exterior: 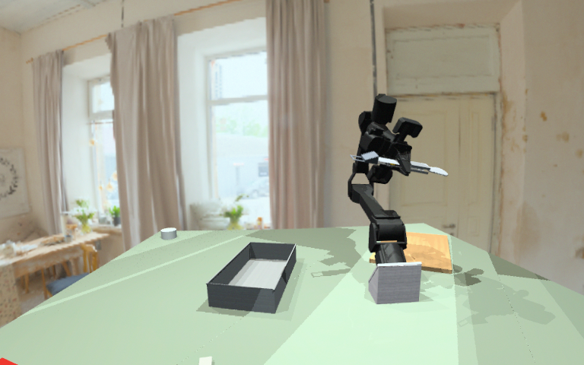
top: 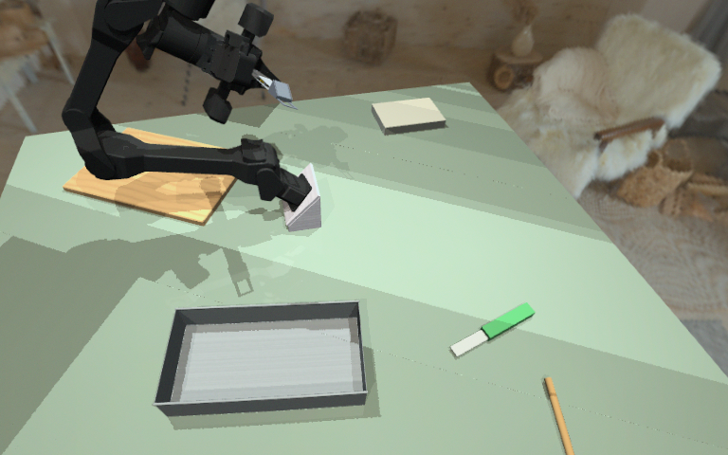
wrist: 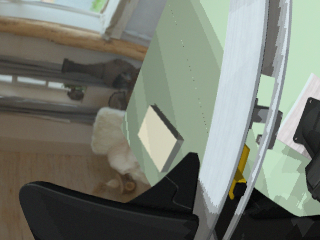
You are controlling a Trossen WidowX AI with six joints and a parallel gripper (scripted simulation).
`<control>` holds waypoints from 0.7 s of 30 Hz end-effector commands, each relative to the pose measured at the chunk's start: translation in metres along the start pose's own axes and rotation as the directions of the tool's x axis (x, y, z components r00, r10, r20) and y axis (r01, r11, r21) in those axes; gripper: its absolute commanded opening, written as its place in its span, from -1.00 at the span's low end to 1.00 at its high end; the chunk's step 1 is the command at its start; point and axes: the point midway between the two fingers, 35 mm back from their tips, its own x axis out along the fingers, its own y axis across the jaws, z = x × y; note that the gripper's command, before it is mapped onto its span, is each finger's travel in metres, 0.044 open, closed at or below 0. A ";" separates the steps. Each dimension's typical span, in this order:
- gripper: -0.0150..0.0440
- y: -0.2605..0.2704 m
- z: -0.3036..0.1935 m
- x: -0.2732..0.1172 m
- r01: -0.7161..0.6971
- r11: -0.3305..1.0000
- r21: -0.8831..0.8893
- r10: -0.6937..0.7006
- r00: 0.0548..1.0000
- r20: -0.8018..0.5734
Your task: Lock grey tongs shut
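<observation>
While above the table, tongs (top: 280, 91) (exterior: 387, 161) (wrist: 232, 95) between the jaws (top: 261, 80) (exterior: 402, 161).

"Where does the arm (top: 182, 159) (exterior: 373, 205) (wrist: 314, 135) go?"

"From above, its lower link reaches toward nine o'clock, then it bends up toward twelve."

"And the pincer (top: 272, 85) (exterior: 404, 168) (wrist: 199, 162)?"

"High over the desk, aimed at four o'clock in that view, fingers clamped narrowly around something."

Bright daylight here, windows (exterior: 239, 128) glowing pale behind; hard-edged shadows and light bands slice across the green table (top: 429, 257) (exterior: 141, 327) (wrist: 192, 75), and the room behind sits soft and blurry, while the roasting tin (top: 268, 405) (exterior: 241, 296) stays crisp.
</observation>
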 end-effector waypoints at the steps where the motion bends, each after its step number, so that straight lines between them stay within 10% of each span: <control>1: -1.00 0.002 -0.018 0.003 0.008 1.000 0.006 -0.008 0.999 -0.053; 21: -1.00 -0.013 -0.096 0.007 0.121 0.993 -0.004 -0.118 0.961 -0.249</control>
